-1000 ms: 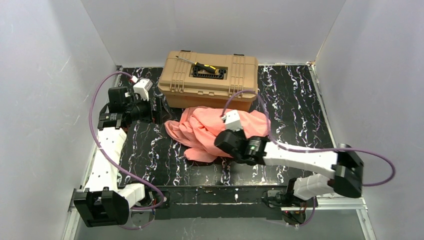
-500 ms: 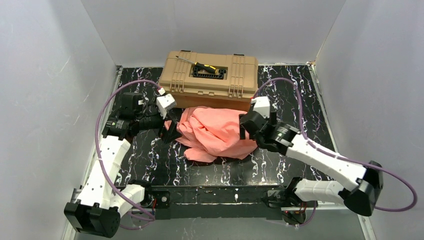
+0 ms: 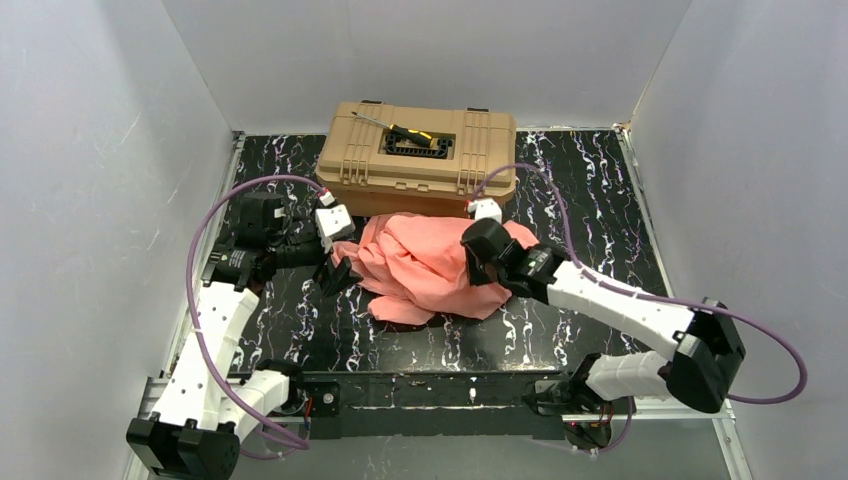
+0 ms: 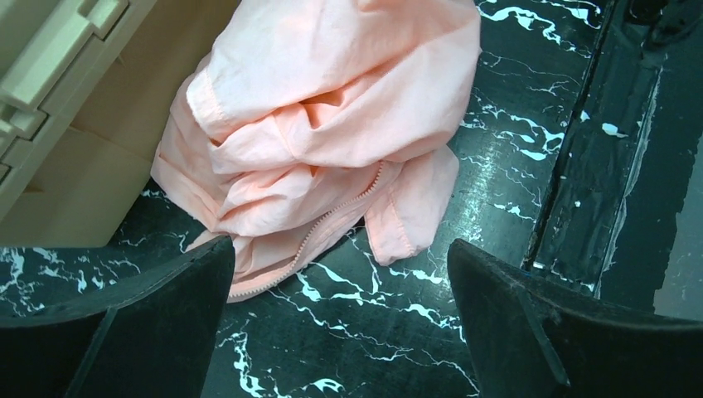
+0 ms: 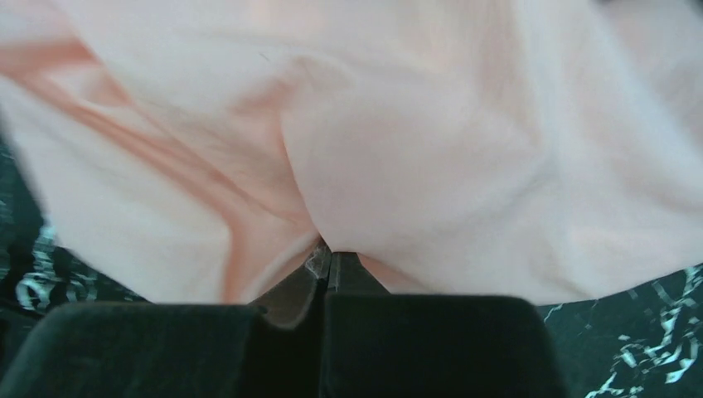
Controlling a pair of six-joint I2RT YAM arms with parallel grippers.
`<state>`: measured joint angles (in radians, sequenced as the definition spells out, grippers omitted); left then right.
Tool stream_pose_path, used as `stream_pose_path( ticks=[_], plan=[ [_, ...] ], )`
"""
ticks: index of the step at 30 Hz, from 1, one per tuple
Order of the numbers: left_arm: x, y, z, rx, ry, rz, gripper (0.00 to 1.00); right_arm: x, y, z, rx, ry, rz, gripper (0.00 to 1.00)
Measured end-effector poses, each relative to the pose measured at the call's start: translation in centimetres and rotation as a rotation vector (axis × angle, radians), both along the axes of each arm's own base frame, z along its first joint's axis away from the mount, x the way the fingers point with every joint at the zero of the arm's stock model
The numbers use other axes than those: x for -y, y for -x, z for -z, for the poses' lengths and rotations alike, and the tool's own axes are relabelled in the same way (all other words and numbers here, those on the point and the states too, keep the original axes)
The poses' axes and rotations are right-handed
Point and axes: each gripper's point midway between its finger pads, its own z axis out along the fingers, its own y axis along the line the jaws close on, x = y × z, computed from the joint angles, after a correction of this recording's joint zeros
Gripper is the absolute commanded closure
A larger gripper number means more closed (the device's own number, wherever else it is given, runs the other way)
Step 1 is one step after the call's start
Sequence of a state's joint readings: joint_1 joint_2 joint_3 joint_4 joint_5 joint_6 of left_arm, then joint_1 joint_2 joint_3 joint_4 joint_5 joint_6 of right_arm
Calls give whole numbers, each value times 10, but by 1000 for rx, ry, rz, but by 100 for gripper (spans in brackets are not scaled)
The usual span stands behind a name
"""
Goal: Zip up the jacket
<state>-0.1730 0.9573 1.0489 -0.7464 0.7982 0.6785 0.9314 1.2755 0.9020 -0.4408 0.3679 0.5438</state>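
White walls box in a black marbled table, with a tan toolbox at the upper middle of the overhead view. The pink jacket lies crumpled at the centre, up against the toolbox front, its zipper undone and half buried in folds. The risk, I'd say, is that the right gripper — pinched tight on a fold of plain cloth, not the zip edge — drags the whole heap instead of spreading it. That arm reaches in from the lower right, wrist bent down onto the heap. The left gripper hangs wide open at the jacket's left edge, holding nothing.
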Motion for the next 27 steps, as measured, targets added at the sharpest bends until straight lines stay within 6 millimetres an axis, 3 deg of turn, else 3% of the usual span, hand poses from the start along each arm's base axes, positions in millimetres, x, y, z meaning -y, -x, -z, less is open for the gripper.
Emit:
stream_pose_path(
  ticks=[2, 6, 8, 10, 13, 16, 21, 25, 27],
  plan=[
    [2, 3, -1, 27, 5, 27, 1, -7, -10, -36, 62, -36, -11, 99],
    [9, 4, -9, 114, 23, 100, 1, -18, -27, -135, 222, -138, -30, 99],
    [14, 3, -12, 171, 25, 144, 1, -17, -30, -175, 287, -182, -28, 99],
    [19, 2, -14, 216, 22, 180, 1, -14, -30, -195, 320, -205, -28, 99],
    [27, 0, -21, 281, 28, 219, 1, -9, -28, -204, 322, -172, -43, 99],
    [35, -4, -31, 353, 48, 240, 0, -17, -34, -224, 319, -133, -76, 99],
    [62, -11, -61, 482, 107, 247, 1, -54, -55, -326, 467, -238, -152, 99],
    [81, -31, -94, 530, 170, 192, 1, -59, -45, -381, 564, -326, -236, 99],
    [94, -48, -119, 541, 211, 165, 1, -61, -35, -394, 587, -362, -294, 99]
  ],
)
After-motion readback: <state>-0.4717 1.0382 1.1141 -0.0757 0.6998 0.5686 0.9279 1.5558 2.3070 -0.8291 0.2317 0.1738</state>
